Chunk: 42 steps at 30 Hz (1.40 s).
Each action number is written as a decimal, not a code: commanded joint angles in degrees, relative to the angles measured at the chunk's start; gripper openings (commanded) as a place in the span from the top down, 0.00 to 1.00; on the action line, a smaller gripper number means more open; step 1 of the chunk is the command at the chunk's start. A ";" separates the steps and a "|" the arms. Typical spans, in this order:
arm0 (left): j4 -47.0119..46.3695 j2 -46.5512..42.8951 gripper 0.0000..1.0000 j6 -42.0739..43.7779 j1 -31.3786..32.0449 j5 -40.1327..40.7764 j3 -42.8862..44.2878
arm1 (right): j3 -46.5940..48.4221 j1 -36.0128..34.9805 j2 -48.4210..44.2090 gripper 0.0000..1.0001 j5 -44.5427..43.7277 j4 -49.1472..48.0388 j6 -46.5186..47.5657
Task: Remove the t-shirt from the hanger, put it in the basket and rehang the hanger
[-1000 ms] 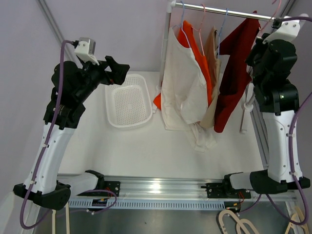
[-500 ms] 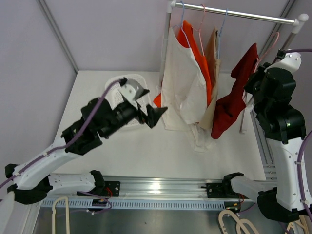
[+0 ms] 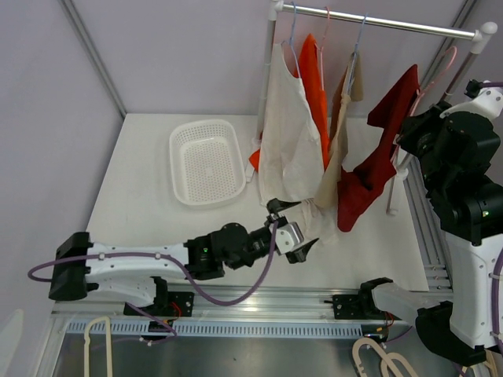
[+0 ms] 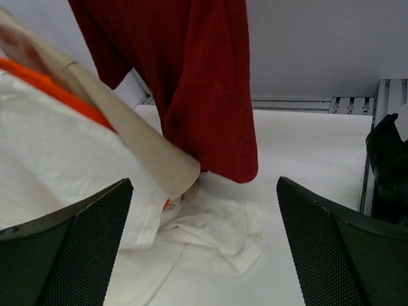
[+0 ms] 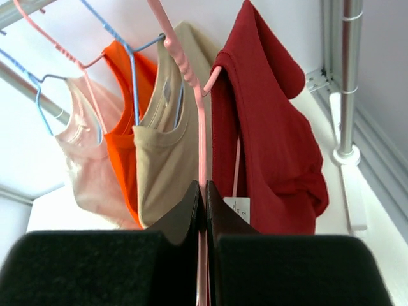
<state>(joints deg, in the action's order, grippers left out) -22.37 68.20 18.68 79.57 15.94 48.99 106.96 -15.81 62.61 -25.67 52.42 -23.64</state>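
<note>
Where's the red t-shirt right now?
In the top view the red t-shirt hangs on the right side, just right of the beige shirt, on the pink hanger that the right gripper pinches shut.

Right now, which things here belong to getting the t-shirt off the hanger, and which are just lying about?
In the job: red t-shirt, pink hanger, right gripper shut on it, left gripper open.
Just about: white basket, white garment, orange garment, beige top, rail.
</note>
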 commanded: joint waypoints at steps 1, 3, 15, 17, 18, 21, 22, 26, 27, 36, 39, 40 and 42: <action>-17.70 4.12 0.00 5.40 1.11 0.31 2.15 | 2.12 -0.71 -1.26 1.00 3.08 -1.19 -2.29; -21.29 7.46 0.01 6.72 1.73 0.58 2.51 | 2.38 -0.80 -1.26 1.00 3.96 -0.92 -2.38; -27.20 20.82 0.01 6.90 2.34 0.41 13.84 | 1.85 -1.15 -2.14 1.00 5.81 -0.30 -2.02; -26.15 22.49 0.01 6.11 2.43 -0.47 15.69 | 1.76 -1.06 -2.14 1.00 5.98 -0.48 -2.02; -25.10 23.11 0.01 5.85 2.43 -0.48 16.83 | 1.76 -1.15 -2.05 1.00 6.07 -0.48 -2.03; -23.78 25.04 0.00 4.79 2.34 -1.35 19.03 | 1.76 -1.15 -2.05 1.00 6.68 -1.01 -2.20; -23.42 25.40 0.00 4.44 2.34 -1.79 19.12 | 1.76 -1.15 -2.05 1.00 6.77 -1.27 -2.20; -22.28 26.80 0.09 2.33 2.26 -3.20 19.65 | 2.03 -1.15 -1.79 1.00 7.21 -1.36 -2.11; -22.02 27.24 0.20 2.24 2.26 -2.94 20.35 | 2.03 -1.15 -1.88 1.00 7.47 -1.45 -2.20; -15.78 31.81 0.51 -2.50 0.32 -2.32 25.62 | 2.20 -1.24 -1.79 1.00 8.88 -1.80 -2.64; -14.37 32.52 0.72 -2.24 0.15 -2.32 27.90 | 1.77 -1.24 -1.79 1.00 9.15 -1.97 -2.73; -13.15 32.52 0.83 -2.24 0.15 -2.50 28.35 | 1.50 -1.24 -1.88 1.00 8.80 -2.24 -2.82; -8.68 32.26 0.99 -2.24 0.76 -1.36 31.23 | 0.62 -1.24 -1.61 1.00 7.83 -3.02 -2.29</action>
<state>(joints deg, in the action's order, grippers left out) -34.63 100.60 17.61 79.85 14.50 74.91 106.89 -16.67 61.60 -18.09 54.85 -25.47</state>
